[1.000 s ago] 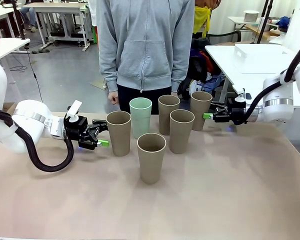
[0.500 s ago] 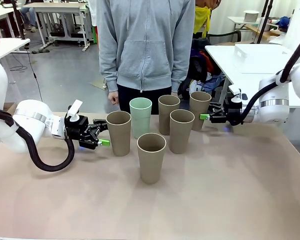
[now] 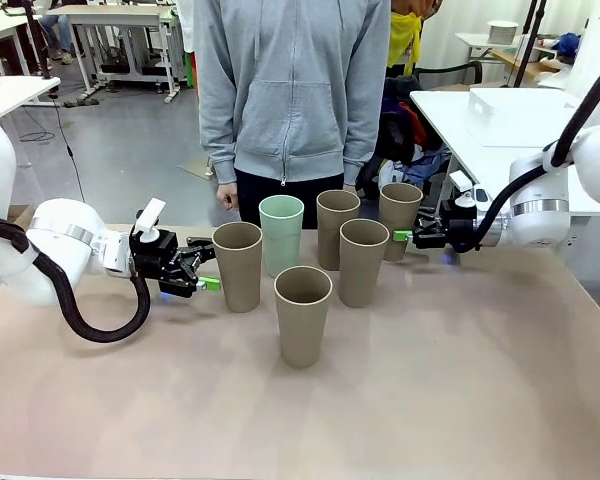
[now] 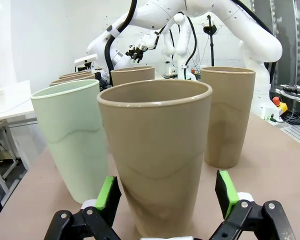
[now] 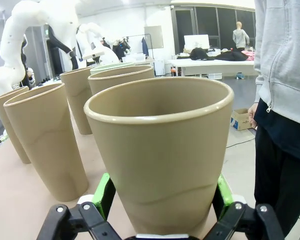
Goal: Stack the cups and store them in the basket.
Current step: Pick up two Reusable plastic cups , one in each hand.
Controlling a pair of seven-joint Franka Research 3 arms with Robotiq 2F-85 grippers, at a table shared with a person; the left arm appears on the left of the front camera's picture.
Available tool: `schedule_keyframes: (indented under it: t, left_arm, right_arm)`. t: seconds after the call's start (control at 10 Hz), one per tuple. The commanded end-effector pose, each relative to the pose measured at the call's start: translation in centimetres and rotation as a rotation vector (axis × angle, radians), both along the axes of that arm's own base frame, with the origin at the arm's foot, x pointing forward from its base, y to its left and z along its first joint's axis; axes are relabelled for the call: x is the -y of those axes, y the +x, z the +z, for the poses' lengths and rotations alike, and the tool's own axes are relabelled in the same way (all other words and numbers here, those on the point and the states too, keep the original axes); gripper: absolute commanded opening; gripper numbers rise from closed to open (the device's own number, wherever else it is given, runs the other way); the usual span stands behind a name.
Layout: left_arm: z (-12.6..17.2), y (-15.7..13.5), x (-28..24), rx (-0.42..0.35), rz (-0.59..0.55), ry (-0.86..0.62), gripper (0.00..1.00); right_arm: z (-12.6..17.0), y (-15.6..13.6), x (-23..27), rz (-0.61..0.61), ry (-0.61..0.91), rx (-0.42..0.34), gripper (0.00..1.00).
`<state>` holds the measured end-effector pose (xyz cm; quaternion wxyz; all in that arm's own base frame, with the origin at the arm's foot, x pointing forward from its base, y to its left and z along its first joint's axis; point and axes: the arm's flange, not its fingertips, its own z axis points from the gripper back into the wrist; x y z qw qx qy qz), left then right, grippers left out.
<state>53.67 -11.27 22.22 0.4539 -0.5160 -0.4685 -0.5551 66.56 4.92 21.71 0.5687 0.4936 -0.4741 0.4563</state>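
The left end effector (image 3: 206, 265) was wide open and lay level with the brown table (image 3: 460, 400). Its green-padded fingers (image 4: 108, 196) sat just short of the lower part of a tall tapered tan-brown matte cup (image 3: 238, 265) at the left of the group. The pads did not yet touch the cup's wall. A pale mint green cup (image 3: 281, 233) of the same shape stood just beside it, on the far side.

The right end effector (image 3: 408, 234) was also spread fully, its pads flanking the far-right tan-brown cup (image 3: 400, 218), which stood upright on the table. Two middle tan-brown cups (image 3: 337, 228) (image 3: 363, 262) and a nearest tan-brown cup (image 3: 303, 315) stood apart, all unstacked.

The white rectangular plastic basket (image 3: 500, 118) sat on a separate white side table (image 3: 450, 110) behind the right arm. A person in a grey zipped top (image 3: 290, 90) stood at the far edge.
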Motion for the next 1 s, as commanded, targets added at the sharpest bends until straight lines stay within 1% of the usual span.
schedule_keyframes:
  t: [0.0, 0.4, 0.7, 0.9]
  left_arm:
    - [0.4, 0.2, 0.6, 0.003, -0.005, -0.022, 1.0]
    - [0.7, 0.4, 1.6, -0.004, -0.027, 0.002, 1.0]
    - [0.0, 0.3, 2.8, -0.023, -0.033, 0.028, 1.0]
    - [-0.1, 0.3, 3.4, -0.024, -0.025, 0.014, 1.0]
  right_arm:
    - [0.1, 0.8, -0.7, -0.014, 0.012, 0.005, 1.0]
    - [-0.1, 1.1, -0.8, -0.017, 0.017, -0.008, 1.0]
    - [-0.2, 1.3, -0.9, -0.019, 0.027, -0.02, 1.0]
    - [-0.2, 1.4, -1.3, -0.02, 0.025, -0.028, 1.0]
